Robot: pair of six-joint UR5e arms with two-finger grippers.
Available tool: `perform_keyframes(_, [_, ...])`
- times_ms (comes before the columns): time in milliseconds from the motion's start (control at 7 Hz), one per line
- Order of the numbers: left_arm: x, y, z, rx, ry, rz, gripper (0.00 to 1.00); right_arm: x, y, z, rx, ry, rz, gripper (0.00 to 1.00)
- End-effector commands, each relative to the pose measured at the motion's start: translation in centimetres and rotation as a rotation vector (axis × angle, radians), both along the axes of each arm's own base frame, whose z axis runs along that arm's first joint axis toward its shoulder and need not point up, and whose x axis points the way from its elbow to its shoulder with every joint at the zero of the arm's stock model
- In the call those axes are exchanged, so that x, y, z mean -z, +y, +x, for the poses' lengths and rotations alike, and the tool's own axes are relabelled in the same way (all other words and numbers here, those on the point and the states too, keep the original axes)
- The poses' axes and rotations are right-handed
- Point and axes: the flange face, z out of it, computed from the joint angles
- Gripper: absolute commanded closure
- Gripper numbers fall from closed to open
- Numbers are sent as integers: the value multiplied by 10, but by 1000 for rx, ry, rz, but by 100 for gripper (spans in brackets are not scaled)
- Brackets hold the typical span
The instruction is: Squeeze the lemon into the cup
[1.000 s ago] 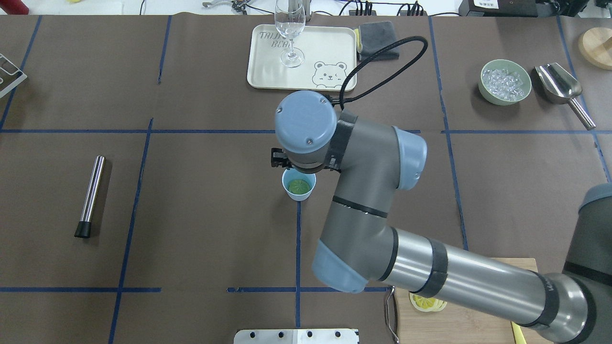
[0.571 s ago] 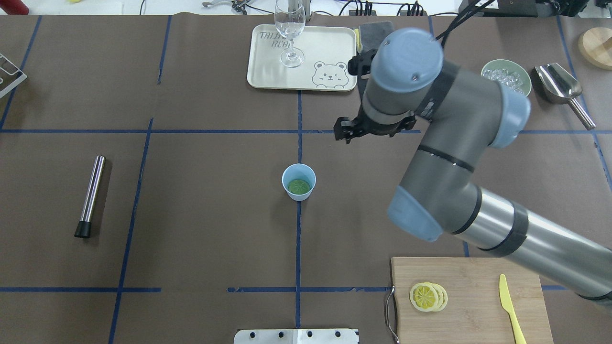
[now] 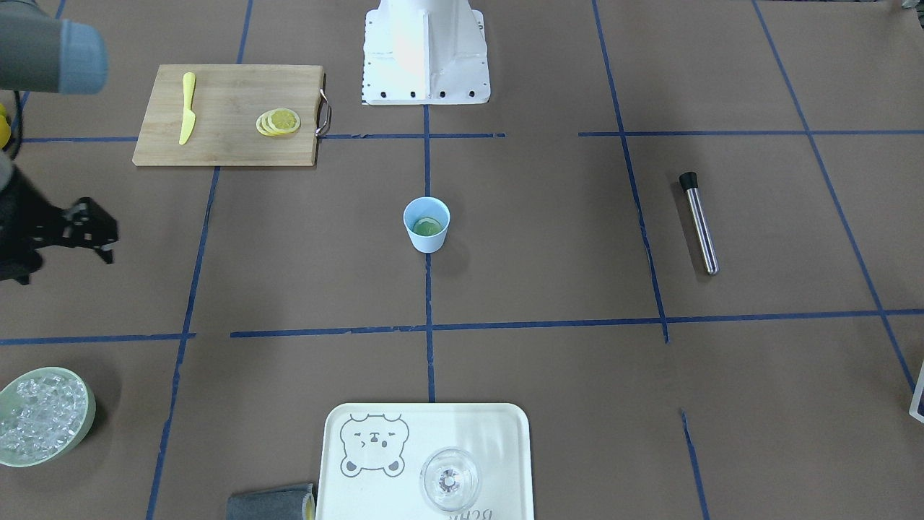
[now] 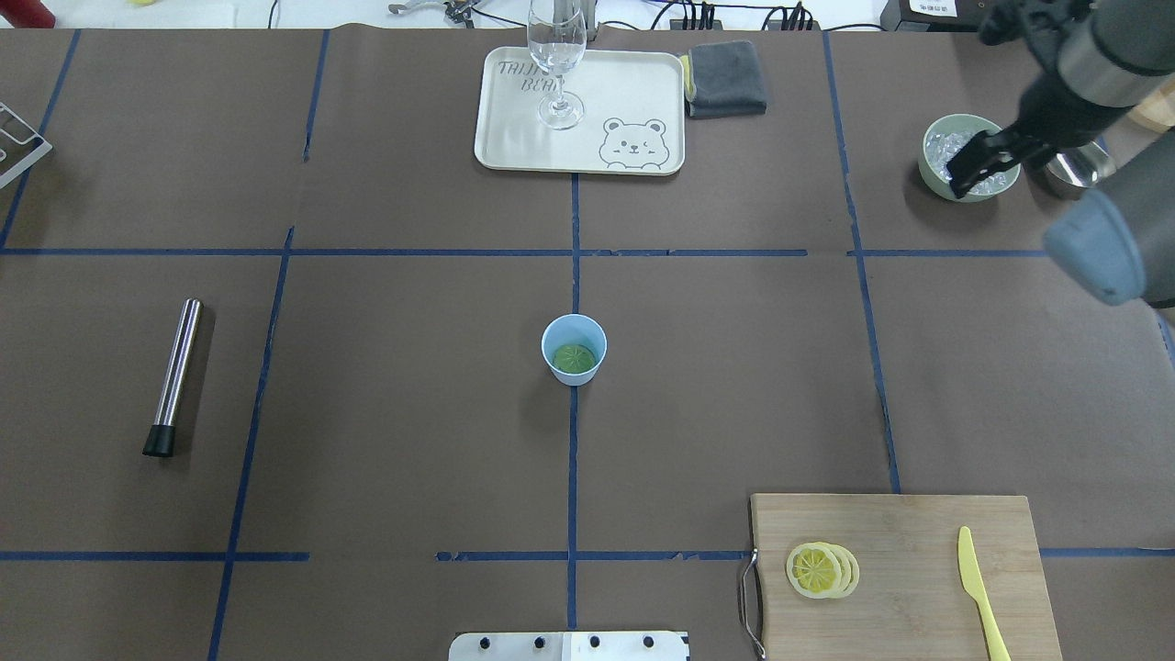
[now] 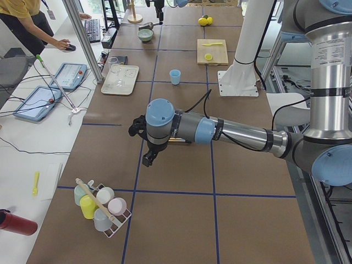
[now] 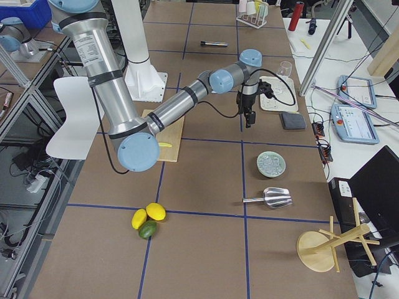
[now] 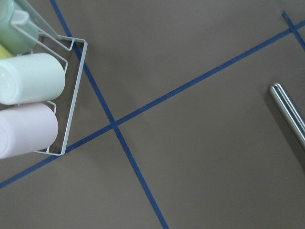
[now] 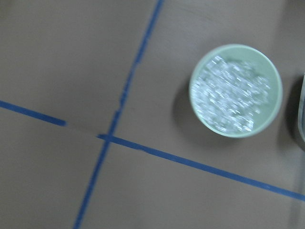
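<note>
One lemon slice lies flat in the bottom of the blue cup, which stands upright at mid-table in the front-facing view. The slice looks greenish down there. The right gripper hangs at that view's left edge, well apart from the cup. I cannot tell whether its fingers are apart or together, though nothing shows between them.

From overhead the change is plain. A second ago this arm was right over the cup, and now the right gripper has swung away above the bowl of ice. The lemon slice remains in the cup, and the spare slices rest on the cutting board.

In the left-end view the left gripper hangs over bare table, far from the cup. I cannot judge its fingers from here.

The right-end view has the right gripper pointing down, raised off the table, not far from the bowl of ice.

The left wrist camera sees only a wire rack and the end of a steel rod, with no fingers in frame. The right wrist camera looks straight down on the bowl of ice.

To my eye the drop is done and the arm is clearing off.
</note>
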Motion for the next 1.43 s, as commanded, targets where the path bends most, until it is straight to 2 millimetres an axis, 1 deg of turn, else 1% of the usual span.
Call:
perform_keyframes(0, [17,-1,7,-32,129,66,0,-122,62,121,-75,20,-134,0])
perform_keyframes(143, [48,-15,7,-41,128,233,0,-167,80,171,-22,40,-97,0])
perform_keyframes(286, [48,-28,7,-19,146,312,0,-185,92,213,-13,19,-68,0])
perform_keyframes(429, [60,-31,9,67,187,274,0,-205,115,238,-63,5,-107,0])
perform_keyframes(571, [60,-28,12,136,175,264,0,-220,134,248,-66,0,-122,0])
perform_keyframes(714, [57,-17,29,147,173,269,0,-235,152,249,-63,4,-152,0])
perform_keyframes(857, [54,-21,77,178,172,143,0,-236,152,248,-69,4,-162,0])
perform_keyframes(1000, [52,-27,113,269,114,84,0,-235,153,247,-68,-5,-161,0])
perform_keyframes(1143, [51,-29,140,317,109,16,0,-236,154,247,-66,-13,-162,0])
perform_keyframes(1286, [47,-27,167,362,102,-55,2,-238,154,247,-65,-11,-164,0])
